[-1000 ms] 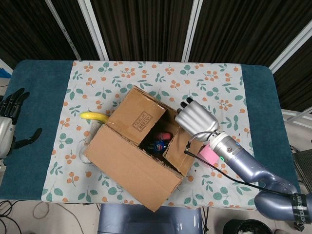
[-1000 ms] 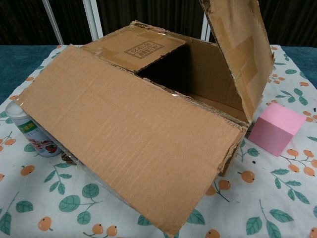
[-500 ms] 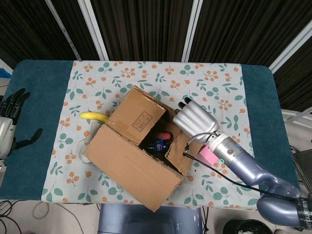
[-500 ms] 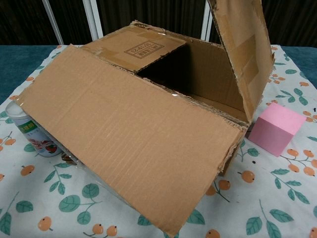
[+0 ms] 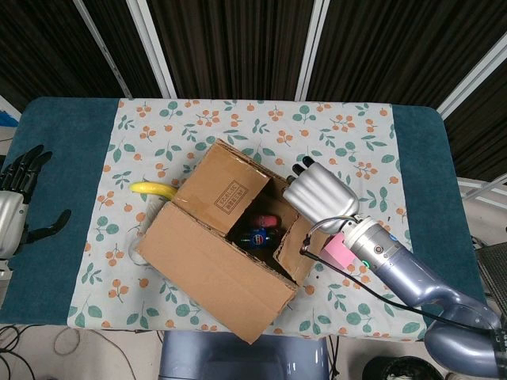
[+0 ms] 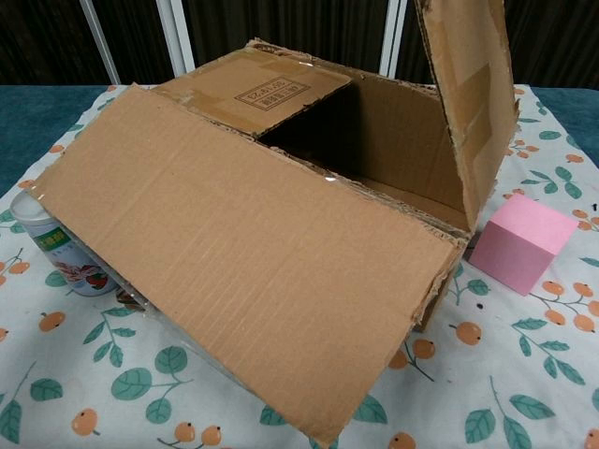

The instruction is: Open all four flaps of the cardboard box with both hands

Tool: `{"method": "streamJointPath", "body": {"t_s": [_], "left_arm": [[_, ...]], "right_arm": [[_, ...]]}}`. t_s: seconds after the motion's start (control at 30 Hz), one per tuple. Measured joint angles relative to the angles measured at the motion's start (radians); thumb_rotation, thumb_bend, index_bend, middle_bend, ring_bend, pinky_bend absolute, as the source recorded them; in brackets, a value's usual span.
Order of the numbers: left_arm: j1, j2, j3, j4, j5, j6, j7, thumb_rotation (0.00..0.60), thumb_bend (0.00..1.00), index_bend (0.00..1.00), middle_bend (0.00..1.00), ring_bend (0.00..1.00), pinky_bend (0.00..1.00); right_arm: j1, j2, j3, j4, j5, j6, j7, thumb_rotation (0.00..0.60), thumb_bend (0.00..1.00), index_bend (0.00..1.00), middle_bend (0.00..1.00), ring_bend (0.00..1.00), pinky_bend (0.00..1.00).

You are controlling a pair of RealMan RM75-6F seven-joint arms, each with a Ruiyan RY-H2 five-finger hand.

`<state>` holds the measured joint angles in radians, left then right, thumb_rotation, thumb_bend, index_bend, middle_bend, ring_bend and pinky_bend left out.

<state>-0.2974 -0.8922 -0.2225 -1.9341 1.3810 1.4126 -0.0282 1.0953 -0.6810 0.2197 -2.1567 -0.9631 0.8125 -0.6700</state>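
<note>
Cardboard box (image 5: 226,253) lying mid-cloth on the floral tablecloth (image 5: 348,134), long near flap (image 6: 243,253) folded right out and down toward the robot. Right-end flap (image 6: 473,94) now tipped further upright than a second ago, edging outward. Far flap (image 6: 257,89) lying flat over the opening as before, printed label on it too small to read. Right hand (image 5: 319,192) pressed against the right-end flap, fingers together. Left hand (image 5: 17,202) idle at the table's edge, well apart, fingers spread, unmoved. Pink block (image 6: 522,243) just beside the box. White tub (image 6: 61,248) tucked under the near flap, lettering illegible. Banana (image 5: 154,189) touching the box.
</note>
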Motion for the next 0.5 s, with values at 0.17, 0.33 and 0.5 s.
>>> {"method": "streamJointPath", "body": {"t_s": [0.17,0.33,0.5], "left_arm": [[-0.001,-0.001,0.003,-0.002,0.003,-0.003,0.003,0.6,0.26,0.0,0.0,0.0,0.1],[-0.001,-0.003,0.004,-0.005,0.004,-0.001,0.01,0.6,0.26,0.0,0.0,0.0,0.1],[0.0,-0.002,0.004,-0.01,0.007,0.002,0.011,0.6,0.26,0.0,0.0,0.0,0.1]], "right_arm": [[-0.01,0.034,-0.008,-0.022,0.009,-0.004,-0.006,0.6,1.0,0.63,0.52,0.37,0.35],[-0.03,0.063,-0.015,-0.047,0.011,0.016,-0.017,0.6,1.0,0.63,0.53,0.37,0.35],[-0.056,0.093,-0.024,-0.075,0.017,0.037,-0.025,0.6,1.0,0.63,0.53,0.37,0.35]]}}
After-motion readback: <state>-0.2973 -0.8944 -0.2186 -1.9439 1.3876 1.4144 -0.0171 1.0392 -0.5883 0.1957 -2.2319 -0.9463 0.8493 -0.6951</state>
